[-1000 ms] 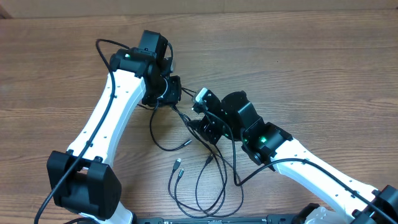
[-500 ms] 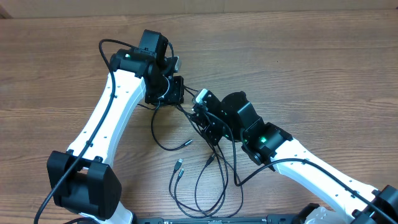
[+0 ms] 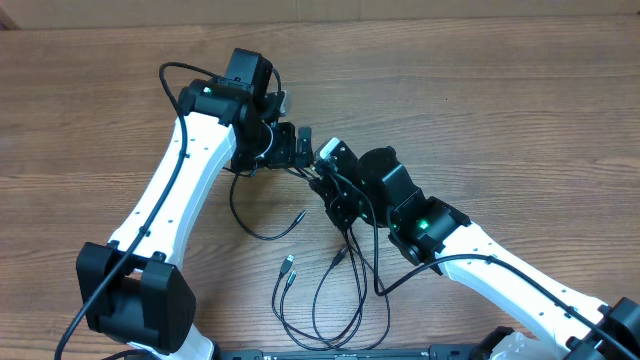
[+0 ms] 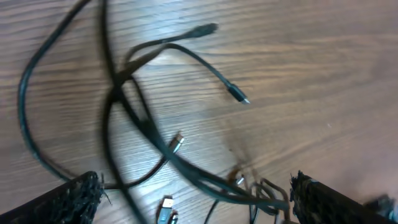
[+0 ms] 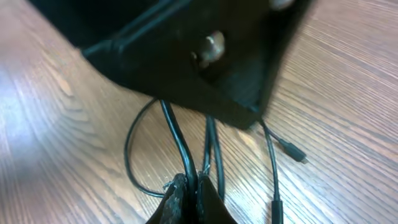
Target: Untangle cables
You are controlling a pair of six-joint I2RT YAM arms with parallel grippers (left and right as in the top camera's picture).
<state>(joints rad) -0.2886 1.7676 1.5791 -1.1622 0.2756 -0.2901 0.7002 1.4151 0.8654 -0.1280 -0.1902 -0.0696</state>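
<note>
Wood-grain table [image 3: 500, 120] beneath tangled black cables [image 4: 121, 93]

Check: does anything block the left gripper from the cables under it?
Nothing visible does. The left gripper is open, with the cables running between its fingers over the table. The right gripper, shut on one of them, sits close beside it.

Matt wood-grain table [image 3: 520, 100] — glossy black cables [image 5: 180, 144]

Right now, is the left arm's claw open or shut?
Open. In its wrist view the left gripper shows its fingers far apart at opposite corners; the cables lie ungripped.
</note>
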